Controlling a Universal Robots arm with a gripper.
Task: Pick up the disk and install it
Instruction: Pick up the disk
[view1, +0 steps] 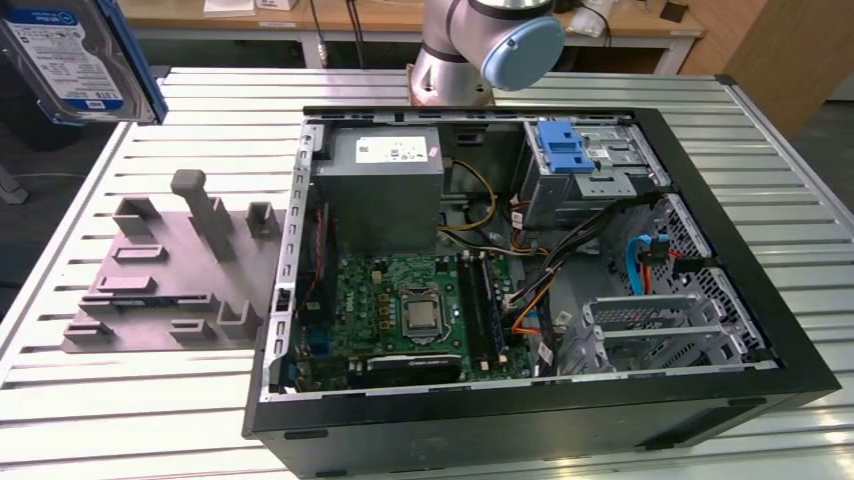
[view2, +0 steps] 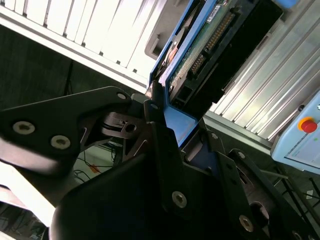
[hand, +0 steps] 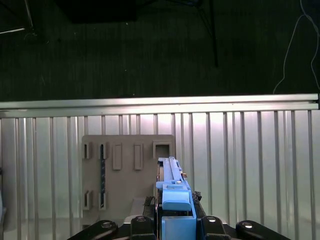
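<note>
Disk (view1: 74, 60) was held high at the exterior view's far left, above the slatted table (view1: 134, 420), gripper (view2: 176, 122) clamped on its blue rail, grey slotted holder (view1: 174, 270) lay on the table, open computer case (view1: 534, 425) stood to its right.

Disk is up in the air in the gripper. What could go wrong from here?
The gripper clamps the disk near one end, so it might pivot or slip in transit. Loose cables lie beside the drive cage in the case, and could snag it.
</note>
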